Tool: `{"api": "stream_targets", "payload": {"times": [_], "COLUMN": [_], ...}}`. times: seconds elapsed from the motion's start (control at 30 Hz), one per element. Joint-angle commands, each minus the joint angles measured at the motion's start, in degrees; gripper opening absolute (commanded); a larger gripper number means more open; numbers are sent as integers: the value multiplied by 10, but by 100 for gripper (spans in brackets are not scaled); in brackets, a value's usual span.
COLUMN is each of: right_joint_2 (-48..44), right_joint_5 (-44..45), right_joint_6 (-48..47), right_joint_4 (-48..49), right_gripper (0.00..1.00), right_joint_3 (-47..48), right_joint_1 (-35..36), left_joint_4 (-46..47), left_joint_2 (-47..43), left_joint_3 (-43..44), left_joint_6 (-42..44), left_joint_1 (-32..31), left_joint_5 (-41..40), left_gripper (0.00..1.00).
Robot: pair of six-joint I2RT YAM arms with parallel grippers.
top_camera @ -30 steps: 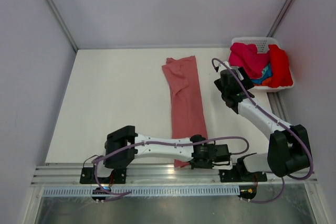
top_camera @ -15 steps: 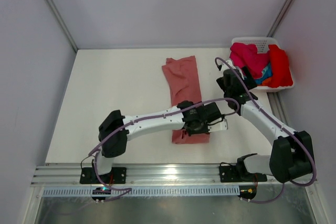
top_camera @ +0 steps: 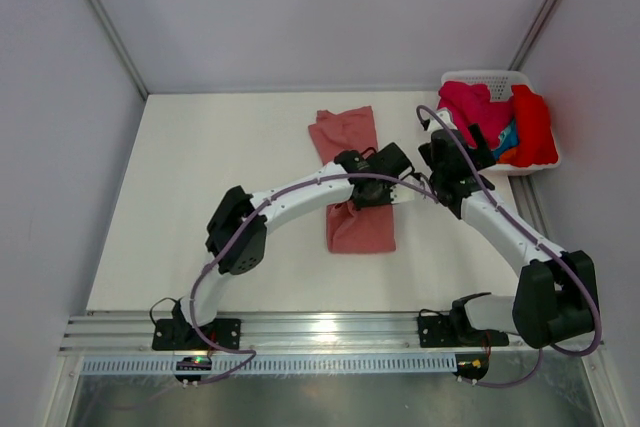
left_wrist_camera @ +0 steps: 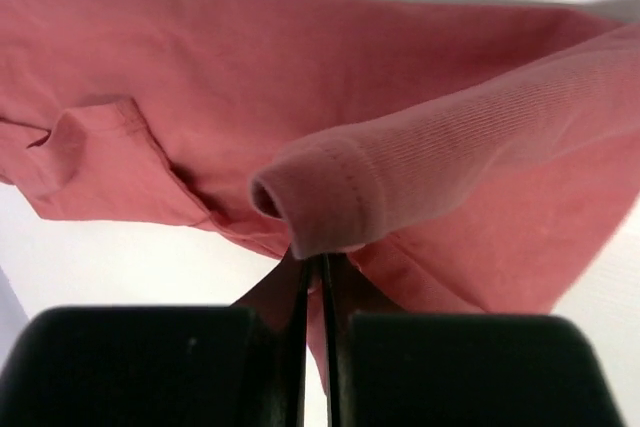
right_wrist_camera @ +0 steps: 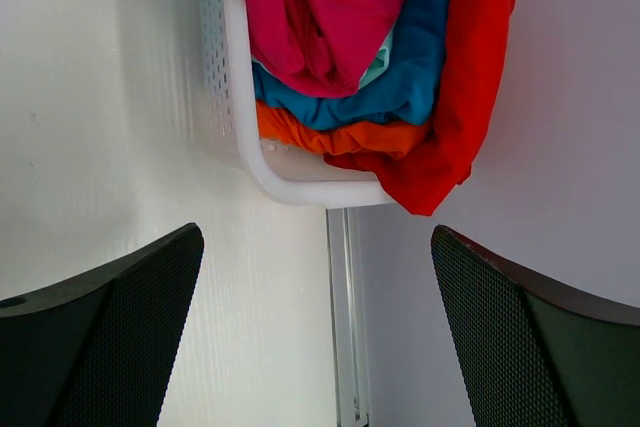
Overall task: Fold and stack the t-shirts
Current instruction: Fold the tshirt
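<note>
Overhead view: my left gripper (top_camera: 372,197) is reached out over the middle of the table (top_camera: 200,197), jaws pinched together on a raised fold of the salmon t-shirt (top_camera: 360,231). The garment lies as a narrow strip passing under that gripper, one end flat on the far side of it, the other lifted in its jaws and carried toward the far side. My right gripper (top_camera: 455,149) hovers just to the right of the left one, jaws apart and holding nothing, its fingers directed at the white basket (top_camera: 480,75), which sits close ahead of it at the table's far right corner. In the basket I note a magenta t-shirt (top_camera: 468,107), a red t-shirt (top_camera: 535,127) draped over the outer rim, and a blue t-shirt (top_camera: 505,137) between them. Left wrist view: the two fingers meet with only a thin layer of salmon cloth between them. A ribbed, rolled hem stands directly above the fingertips, and the rest of the shirt spreads flat beyond, with a sleeve to the left. Right wrist view: both fingers stand wide apart at the lower corners with bare table between them. The basket is ahead, not touched, and here an orange t-shirt (right_wrist_camera: 330,137) shows beneath the blue one, with the magenta one on top and the red one hanging over the right side.
</note>
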Motion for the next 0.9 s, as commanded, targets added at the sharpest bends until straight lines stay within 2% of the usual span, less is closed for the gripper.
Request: {"api": "stream_targets", "payload": {"times": [0.0,0.37,0.87], "right_joint_2": [-16,-10,-6], "right_joint_5": [23,59,80], "right_joint_6": [0,-9,-23], "right_joint_4": [19,29,44], "right_gripper": [99,99,99], "right_joint_3": [1,3,3], "right_joint_1": [13,11,8], "left_joint_4": [99,145,154], "left_joint_2": [18,57,103], "left_joint_3": [38,74,74], "left_joint_6": [-24,15,21], "left_joint_1": [44,98,103], "left_joint_5": [-24,-34,-10], "left_gripper": [0,0,0]}}
